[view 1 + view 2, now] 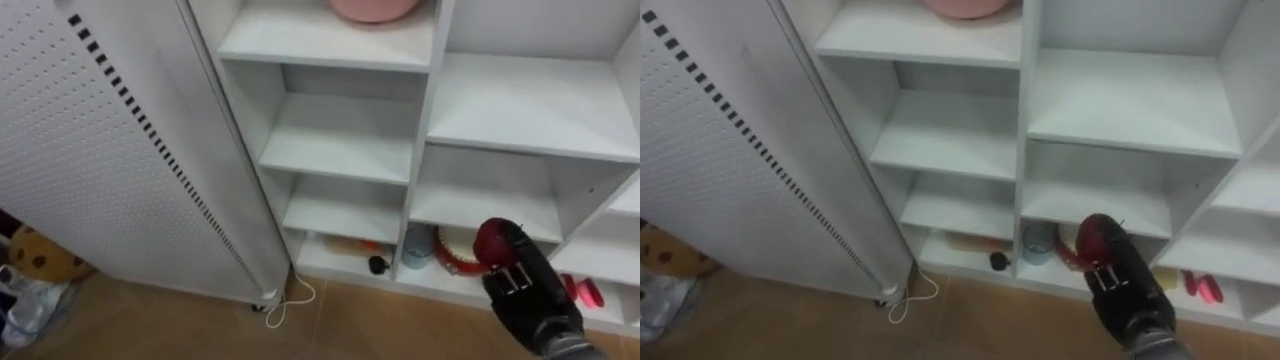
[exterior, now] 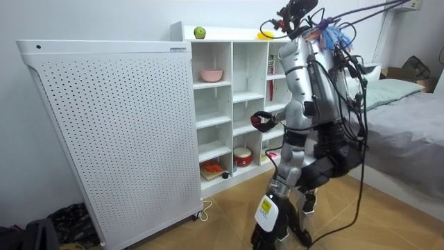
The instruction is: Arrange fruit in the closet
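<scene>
In the left eye view the right robot hand (image 1: pixel 530 290) grips a dark red fruit (image 1: pixel 493 240) in front of the closet's (image 1: pixel 345 140) lower shelves, while the room view shows the robot facing that closet, its left robot hand (image 2: pixel 266 235) hanging low, grip impossible to tell.

Soft even light, prob. overhead; faint shadows under shelves (image 1: pixel 345 135)

We see a white closet (image 1: pixel 430 110) of open shelves rising behind and above the robot hand (image 1: pixel 530 295). A white perforated panel (image 1: pixel 100 140) stands to its left on the wooden floor (image 1: pixel 380 325). A bed (image 2: pixel 409 118) lies away to its right, beneath pale walls (image 2: pixel 83 21).
</scene>
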Controlling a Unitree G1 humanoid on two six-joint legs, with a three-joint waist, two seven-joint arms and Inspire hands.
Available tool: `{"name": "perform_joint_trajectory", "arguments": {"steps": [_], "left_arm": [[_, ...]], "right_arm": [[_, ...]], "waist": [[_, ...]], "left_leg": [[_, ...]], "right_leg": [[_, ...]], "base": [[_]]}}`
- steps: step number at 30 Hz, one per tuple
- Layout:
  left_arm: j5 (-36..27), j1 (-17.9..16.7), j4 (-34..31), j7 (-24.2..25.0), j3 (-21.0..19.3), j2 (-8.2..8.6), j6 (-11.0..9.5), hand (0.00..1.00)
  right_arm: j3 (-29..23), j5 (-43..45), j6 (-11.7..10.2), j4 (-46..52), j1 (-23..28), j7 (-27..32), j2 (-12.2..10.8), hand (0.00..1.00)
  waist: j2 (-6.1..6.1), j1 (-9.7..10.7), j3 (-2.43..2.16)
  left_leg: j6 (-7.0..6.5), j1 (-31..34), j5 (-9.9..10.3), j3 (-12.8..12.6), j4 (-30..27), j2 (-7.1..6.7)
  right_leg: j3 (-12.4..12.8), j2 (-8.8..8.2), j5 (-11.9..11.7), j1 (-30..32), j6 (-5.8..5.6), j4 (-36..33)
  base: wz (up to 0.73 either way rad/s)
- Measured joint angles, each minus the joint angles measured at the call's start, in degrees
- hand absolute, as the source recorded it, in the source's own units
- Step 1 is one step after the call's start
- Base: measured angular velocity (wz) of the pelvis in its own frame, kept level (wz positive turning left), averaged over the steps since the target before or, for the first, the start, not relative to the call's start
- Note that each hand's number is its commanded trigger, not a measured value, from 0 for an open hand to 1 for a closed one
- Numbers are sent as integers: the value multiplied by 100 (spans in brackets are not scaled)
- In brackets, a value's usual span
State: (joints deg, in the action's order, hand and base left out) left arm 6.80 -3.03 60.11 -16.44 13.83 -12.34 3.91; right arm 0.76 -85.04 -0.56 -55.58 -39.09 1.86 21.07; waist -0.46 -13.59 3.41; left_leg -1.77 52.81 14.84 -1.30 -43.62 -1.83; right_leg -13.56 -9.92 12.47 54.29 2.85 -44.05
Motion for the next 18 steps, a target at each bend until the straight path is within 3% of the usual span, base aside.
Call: {"name": "perform_joint_trajectory", "arguments": {"steps": [5, 11, 18], "left_arm": [[-56, 0, -213, -110, 71, -5, 21, 0], [-244, -27, -339, -233, 87, -40, 10, 0], [-270, -349, -477, -325, 108, -253, -92, 0]], "right_arm": [[-7, -407, -50, -1, -330, 108, 211, 100], [-220, -498, -133, -1, -709, 398, 359, 100], [-288, -638, -206, 0, -1130, 571, 593, 100]], "waist": [[2, -96, -4], [-4, -103, -12], [-4, -99, -29]], "left_leg": [[-20, 461, -13, 4, -305, -6], [-9, 805, 8, 1, -564, 0], [-73, 893, 92, 14, -805, 0]], "right_leg": [[-34, -34, -1, 405, 74, -265], [-172, -191, 52, 687, 167, -531], [-172, -187, 97, 732, 164, -703]], "base": [[5], [9], [0]]}}
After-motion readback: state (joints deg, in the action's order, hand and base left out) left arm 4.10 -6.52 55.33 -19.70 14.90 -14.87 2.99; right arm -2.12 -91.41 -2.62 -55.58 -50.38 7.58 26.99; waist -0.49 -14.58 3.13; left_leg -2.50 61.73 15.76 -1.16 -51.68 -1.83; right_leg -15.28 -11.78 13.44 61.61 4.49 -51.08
